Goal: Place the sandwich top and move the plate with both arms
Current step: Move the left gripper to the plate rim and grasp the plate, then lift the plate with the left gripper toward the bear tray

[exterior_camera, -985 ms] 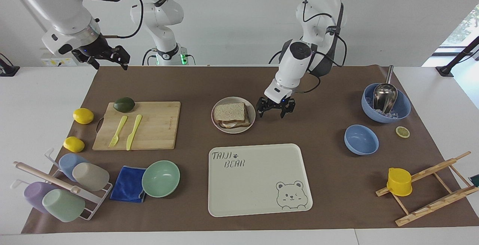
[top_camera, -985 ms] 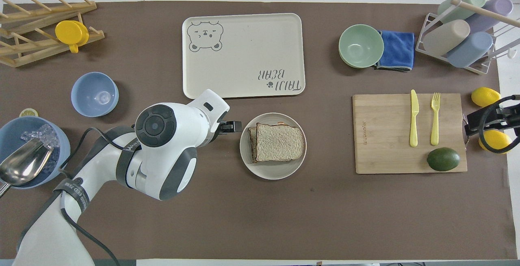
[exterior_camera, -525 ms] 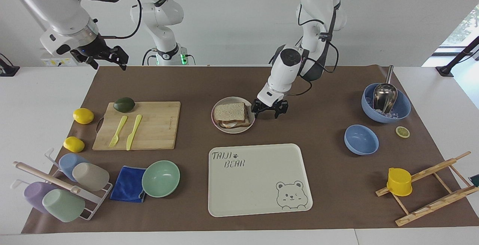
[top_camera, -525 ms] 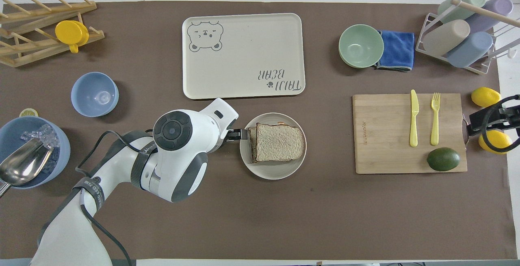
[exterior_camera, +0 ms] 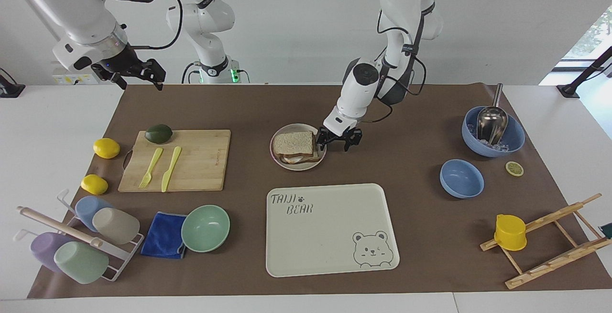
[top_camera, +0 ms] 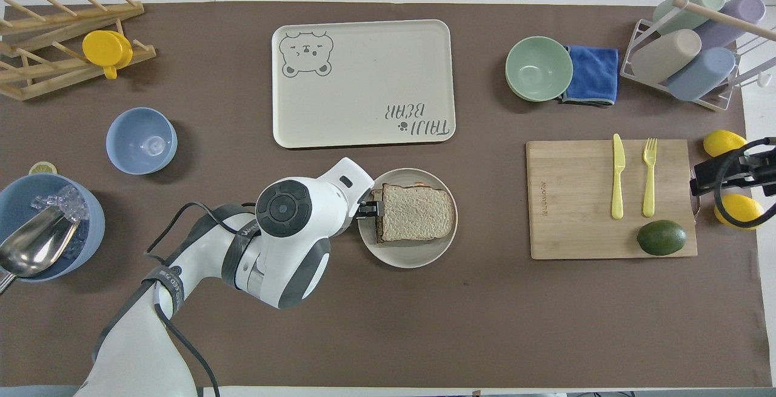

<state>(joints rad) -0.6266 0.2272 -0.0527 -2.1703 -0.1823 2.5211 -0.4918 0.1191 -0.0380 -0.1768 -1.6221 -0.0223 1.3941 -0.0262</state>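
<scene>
Closing in on the plate (exterior_camera: 298, 165) rim at three o'clock, the left hand (exterior_camera: 338, 142), fingers spread wide, could nudge the sandwich top (exterior_camera: 293, 143) off its stack mid-tabletop, while the right hand (exterior_camera: 138, 73) waits open above the tabletop's edge.

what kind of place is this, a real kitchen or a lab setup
Most likely a robotics lab staged as a kitchen: two robot arms stand at a table with a brown mat, laid with a sandwich on a plate, a cutting board and a cup rack, against bare white walls.
</scene>
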